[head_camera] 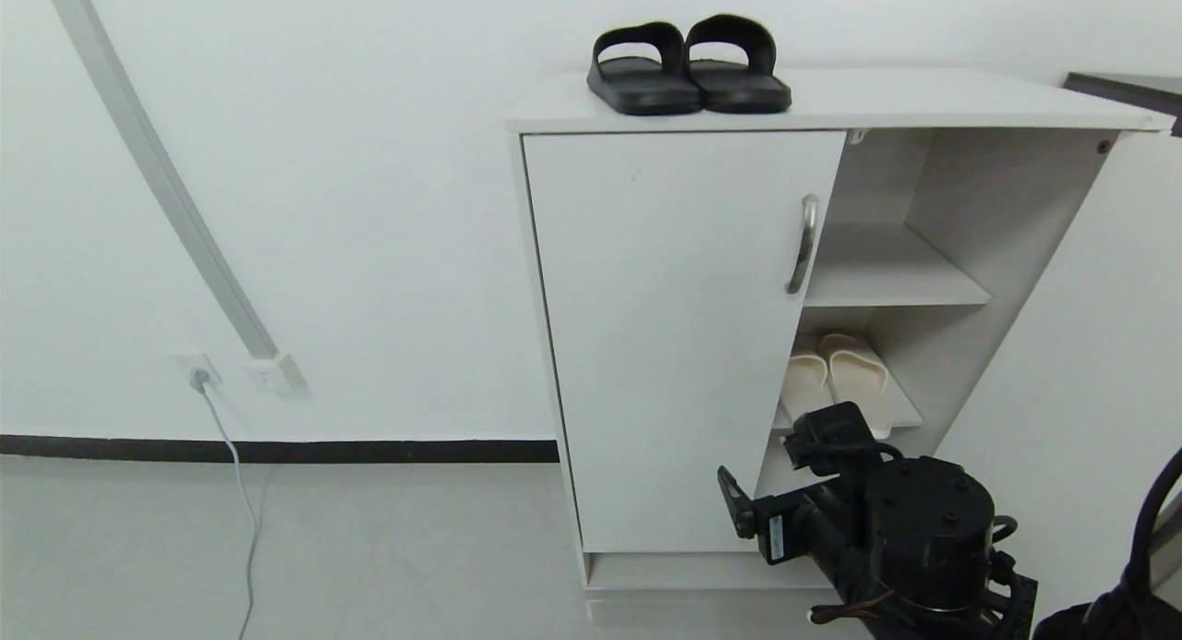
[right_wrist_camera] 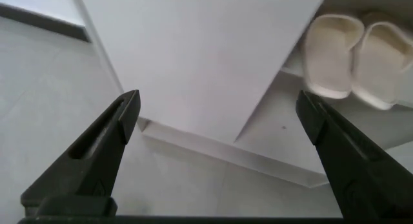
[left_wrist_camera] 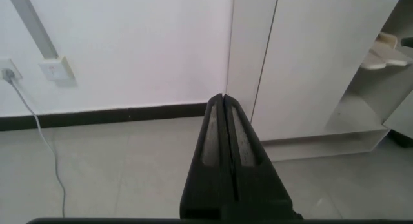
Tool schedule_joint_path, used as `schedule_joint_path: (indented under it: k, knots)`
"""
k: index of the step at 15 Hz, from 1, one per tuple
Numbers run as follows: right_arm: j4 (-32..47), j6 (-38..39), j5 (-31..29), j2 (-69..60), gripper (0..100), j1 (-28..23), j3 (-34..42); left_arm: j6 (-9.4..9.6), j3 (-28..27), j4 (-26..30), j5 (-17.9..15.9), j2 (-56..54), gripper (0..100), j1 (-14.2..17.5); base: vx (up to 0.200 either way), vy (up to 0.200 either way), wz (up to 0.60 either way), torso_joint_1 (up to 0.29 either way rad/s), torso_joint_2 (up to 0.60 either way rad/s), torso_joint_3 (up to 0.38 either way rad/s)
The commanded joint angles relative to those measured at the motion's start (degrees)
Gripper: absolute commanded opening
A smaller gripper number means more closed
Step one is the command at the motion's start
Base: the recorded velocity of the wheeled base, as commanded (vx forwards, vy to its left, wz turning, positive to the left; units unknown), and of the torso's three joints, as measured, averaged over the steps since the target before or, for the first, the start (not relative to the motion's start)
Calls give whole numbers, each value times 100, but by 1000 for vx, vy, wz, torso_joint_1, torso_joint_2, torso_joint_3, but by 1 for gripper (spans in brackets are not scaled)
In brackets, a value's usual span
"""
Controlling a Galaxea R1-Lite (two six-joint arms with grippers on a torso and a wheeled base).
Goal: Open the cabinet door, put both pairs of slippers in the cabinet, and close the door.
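Fingers of the right gripper [right_wrist_camera: 218,98] gape wide, empty, before the open cabinet [head_camera: 923,95], white slippers [head_camera: 836,377] shelved inside; left gripper [left_wrist_camera: 223,101] pinched closed on nothing. Black slippers [head_camera: 688,67] sit on top; grey floor [head_camera: 369,548] below.

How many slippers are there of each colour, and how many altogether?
Black slippers: 2, on top of the cabinet
Cream slippers: 2, inside the cabinet
Total: 4 slippers
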Motion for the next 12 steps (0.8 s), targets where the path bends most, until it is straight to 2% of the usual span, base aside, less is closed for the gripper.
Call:
schedule_joint_path:
  k: [1,7,12]
  knots:
    - [6,-1,4,7,100,8,-1,-2,4,2,3,1,0,1,0,0,0,36,-549,-369]
    - [-3,-1,4,7,100,8,25,-2,4,2,3,1,0,1,0,0,0,96,-470,-353]
    - [-30,-10,-5,-2,100,17,34,-2,4,2,3,1,0,1,0,0,0,156,-470,-328]
